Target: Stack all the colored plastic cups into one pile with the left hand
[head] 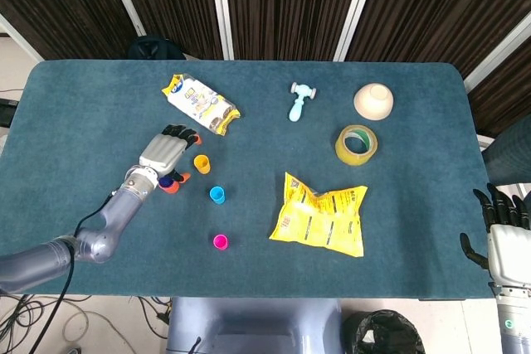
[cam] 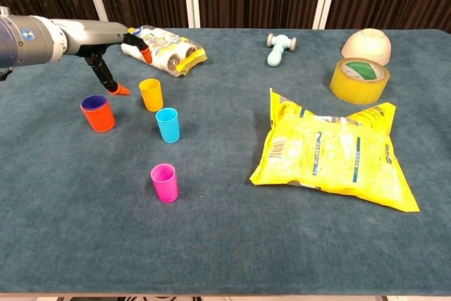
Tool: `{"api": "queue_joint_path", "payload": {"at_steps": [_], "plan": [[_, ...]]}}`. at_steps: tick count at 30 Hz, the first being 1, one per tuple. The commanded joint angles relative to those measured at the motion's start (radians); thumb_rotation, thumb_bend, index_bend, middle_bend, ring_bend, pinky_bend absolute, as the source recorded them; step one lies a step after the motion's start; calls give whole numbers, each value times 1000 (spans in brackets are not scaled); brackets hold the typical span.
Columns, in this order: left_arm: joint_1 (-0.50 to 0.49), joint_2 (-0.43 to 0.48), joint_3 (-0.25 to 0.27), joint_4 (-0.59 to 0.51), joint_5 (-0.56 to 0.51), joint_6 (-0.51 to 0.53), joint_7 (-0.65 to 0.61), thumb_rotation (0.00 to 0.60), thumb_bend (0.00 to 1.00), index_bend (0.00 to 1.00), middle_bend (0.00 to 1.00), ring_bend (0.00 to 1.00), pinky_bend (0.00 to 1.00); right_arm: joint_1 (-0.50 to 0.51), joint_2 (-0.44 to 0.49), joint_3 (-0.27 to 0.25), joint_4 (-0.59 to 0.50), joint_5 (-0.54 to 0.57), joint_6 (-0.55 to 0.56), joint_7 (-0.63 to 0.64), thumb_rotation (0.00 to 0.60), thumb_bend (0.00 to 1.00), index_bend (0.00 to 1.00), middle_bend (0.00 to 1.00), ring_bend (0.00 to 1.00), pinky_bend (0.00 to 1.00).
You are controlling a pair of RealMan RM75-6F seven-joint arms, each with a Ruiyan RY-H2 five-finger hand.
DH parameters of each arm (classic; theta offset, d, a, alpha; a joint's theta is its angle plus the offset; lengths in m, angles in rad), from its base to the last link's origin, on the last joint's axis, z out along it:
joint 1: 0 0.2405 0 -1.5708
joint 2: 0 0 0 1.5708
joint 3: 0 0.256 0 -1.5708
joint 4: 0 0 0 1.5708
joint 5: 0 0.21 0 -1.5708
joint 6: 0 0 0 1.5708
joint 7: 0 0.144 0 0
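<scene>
Four cups stand upright and apart on the blue cloth: an orange cup with a purple one nested in it (head: 168, 183) (cam: 99, 113), a yellow cup (head: 202, 163) (cam: 151, 94), a blue cup (head: 217, 195) (cam: 168, 125) and a pink cup (head: 221, 242) (cam: 164, 182). My left hand (head: 166, 153) (cam: 104, 39) hovers over the gap between the orange and yellow cups, fingers spread and holding nothing. Its orange-tipped thumb (cam: 118, 90) hangs just left of the yellow cup. My right hand (head: 500, 234) rests off the table's right front corner, empty, fingers apart.
A snack pack (head: 201, 104) (cam: 163, 47) lies just behind the left hand. A yellow bag (head: 323, 215) (cam: 335, 149) lies right of the cups. Further back are a toy hammer (head: 299, 99), a tape roll (head: 357, 144) and an upturned bowl (head: 373, 100).
</scene>
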Motion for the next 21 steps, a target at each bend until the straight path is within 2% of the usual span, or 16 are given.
{"api": "queue_joint_path", "payload": {"at_steps": [1,14,21], "plan": [[-12,-23,3,24,-14,-1,11,600,241,311,117,0,89,-1,0,1,0,0,2,4,600,416,115,54,100,43],[-60,-102,17,96,-55,-7,64,600,266,374,127,0,89,-4,-1,12,4,11,11,15,600,416,115,54,100,43],[-69,-115,22,100,-62,1,77,600,308,434,150,0,90,-5,-1,14,2,12,9,33,600,416,115,53,101,43]]}}
